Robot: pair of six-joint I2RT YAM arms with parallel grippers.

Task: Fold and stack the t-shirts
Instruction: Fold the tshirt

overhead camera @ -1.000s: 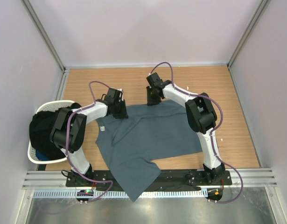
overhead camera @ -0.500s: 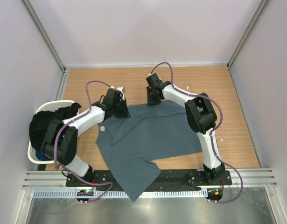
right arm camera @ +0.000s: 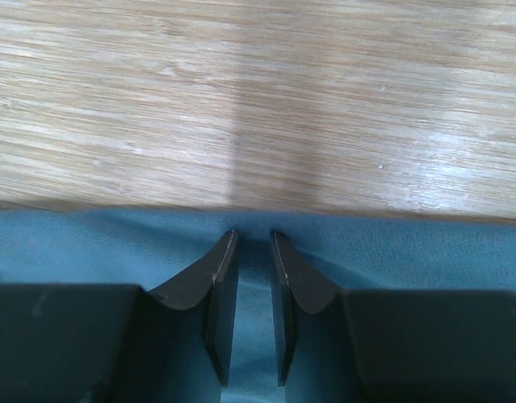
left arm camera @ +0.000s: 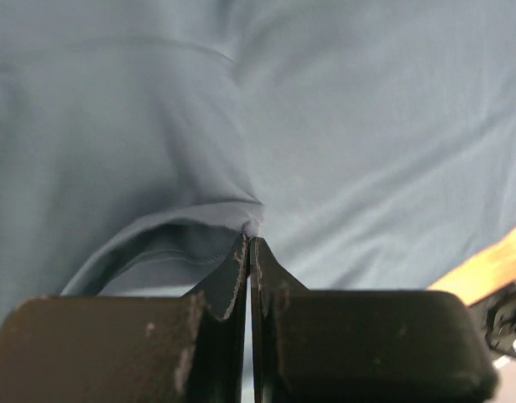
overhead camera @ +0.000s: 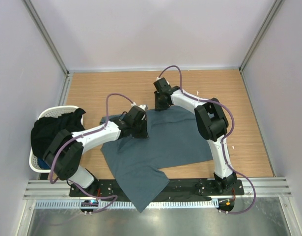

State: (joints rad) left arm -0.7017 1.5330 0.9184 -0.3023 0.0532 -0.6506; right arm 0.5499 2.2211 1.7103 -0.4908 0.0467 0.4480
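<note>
A slate blue-grey t-shirt [overhead camera: 163, 142] lies spread on the wooden table, its lower corner hanging over the near rail. My left gripper [overhead camera: 139, 121] is over the shirt's upper left part. In the left wrist view it [left arm camera: 250, 239] is shut on a pinched fold of the t-shirt [left arm camera: 367, 126], which rises in a loop to its tips. My right gripper [overhead camera: 160, 104] sits at the shirt's far edge. In the right wrist view its jaws [right arm camera: 254, 239] stand slightly apart, tips down on the t-shirt [right arm camera: 425, 252] just inside its hem.
A white laundry basket [overhead camera: 53, 111] stands at the left edge of the table, holding dark clothes [overhead camera: 50, 135]. Bare wood [overhead camera: 249, 98] lies to the right of and behind the shirt. Purple cables arch over both arms. Walls close off three sides.
My left gripper has shut on a fold of the shirt, lifted it a little and moved rightward. The right arm has stayed put.
</note>
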